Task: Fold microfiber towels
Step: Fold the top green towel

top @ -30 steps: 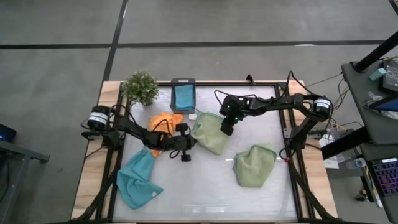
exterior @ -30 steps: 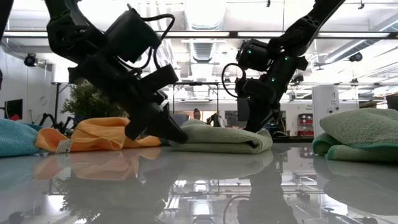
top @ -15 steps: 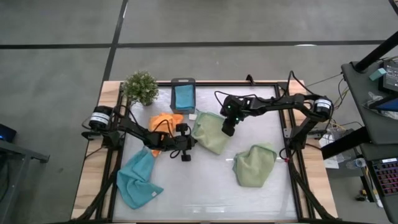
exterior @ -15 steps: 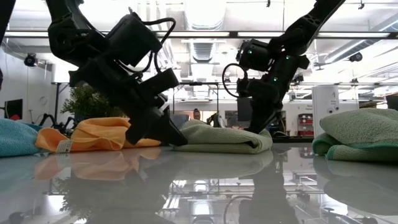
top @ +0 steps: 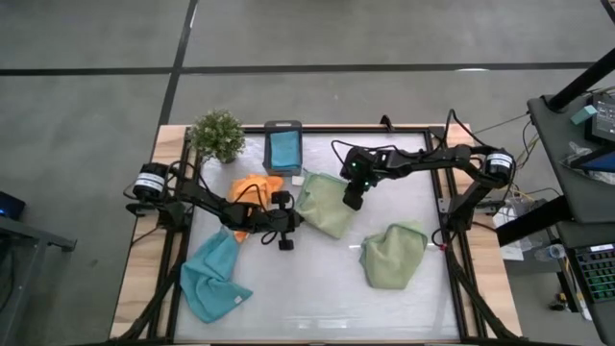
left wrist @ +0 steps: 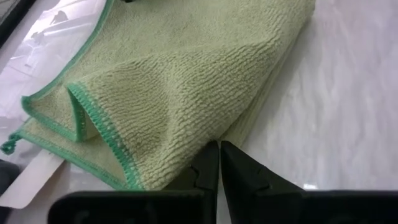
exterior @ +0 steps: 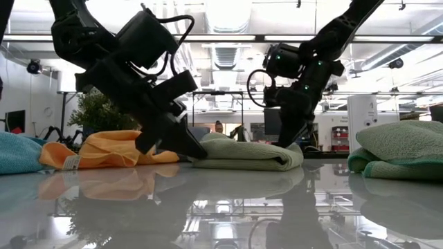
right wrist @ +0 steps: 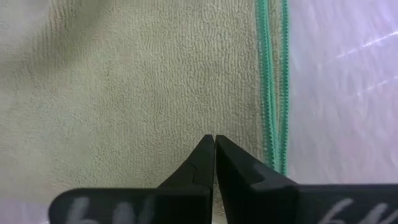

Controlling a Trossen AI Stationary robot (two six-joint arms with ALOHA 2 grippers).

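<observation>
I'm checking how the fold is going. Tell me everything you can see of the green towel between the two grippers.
The sage green towel is looped microfiber with a brighter green stitched hem, lying folded in layers flat on the white table. The left gripper, shut, meets its corner. The right gripper, shut, presses on top near the hemmed edge. A white tag shows beside one corner.

Near the middle of the white, glossy table (top: 317,279) lies a sage green towel (top: 322,204) with a brighter green stitched hem and a fine ribbed weave. A second sage green towel (top: 392,255) sits toward the right edge. The orange towel (top: 252,186) is by the left side, and a light blue towel (top: 213,277) near the left front corner. At the far edge a dark grey box (top: 282,146) holds another light blue cloth (top: 282,150), beside a green potted plant (top: 217,135). Both arms are black
</observation>
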